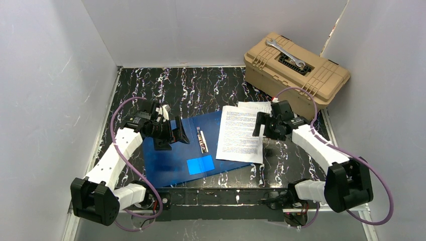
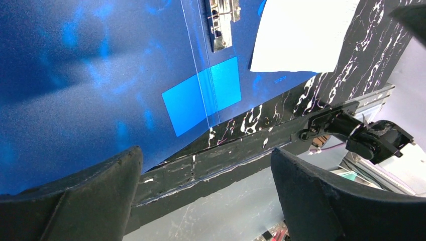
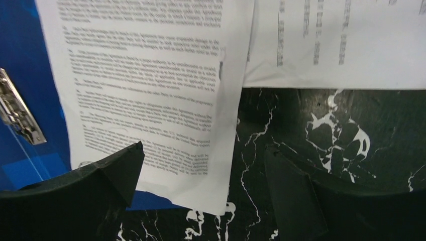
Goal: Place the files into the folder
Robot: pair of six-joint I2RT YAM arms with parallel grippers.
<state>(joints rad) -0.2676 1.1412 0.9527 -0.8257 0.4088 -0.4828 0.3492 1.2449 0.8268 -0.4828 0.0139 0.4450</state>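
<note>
The blue folder [image 1: 168, 160] lies open and flat on the black marbled table [image 1: 201, 85], with the printed files [image 1: 240, 134] overlapping its right half and spilling onto the table. The left gripper [image 2: 203, 155] hangs over the folder's left half, jaws wide and empty. The right gripper [image 3: 203, 150] is at the sheets' right edge, equally wide, gripping nothing

Glossy blue folder [image 1: 168, 155] open flat, metal clip [image 1: 202, 140] at its middle, lighter blue patch [image 1: 200, 164] near front edge; white printed files [image 1: 240, 133] lie skewed on its right half, overhanging the right edge, sheets fanned apart
</note>
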